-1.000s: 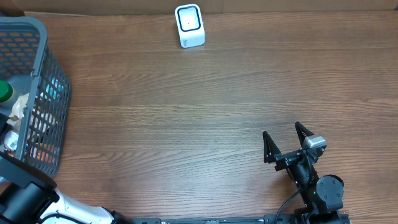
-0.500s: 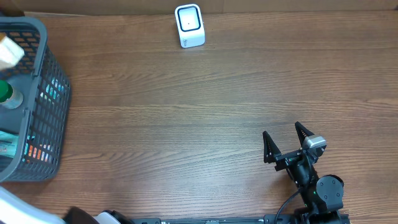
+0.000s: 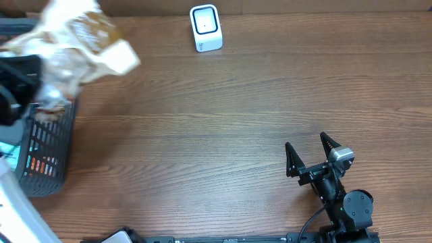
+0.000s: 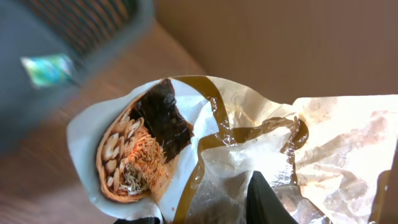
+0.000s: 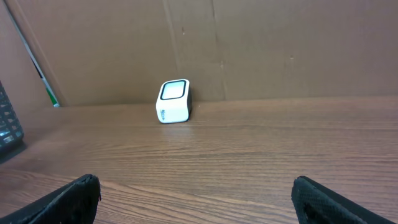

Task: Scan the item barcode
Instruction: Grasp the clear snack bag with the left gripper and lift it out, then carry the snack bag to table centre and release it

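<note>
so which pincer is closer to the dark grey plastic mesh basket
Left. The left pincer is over the grey mesh basket at the table's left edge, shut on a printed snack bag. The right pincer sits open far across the table, near its front right.

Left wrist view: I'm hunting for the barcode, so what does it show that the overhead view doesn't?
Only the left wrist view shows the food picture printed on the snack bag and the left gripper clamped on it. Only the overhead shows the scanner and the open right gripper. Both show the bag and the basket.
</note>
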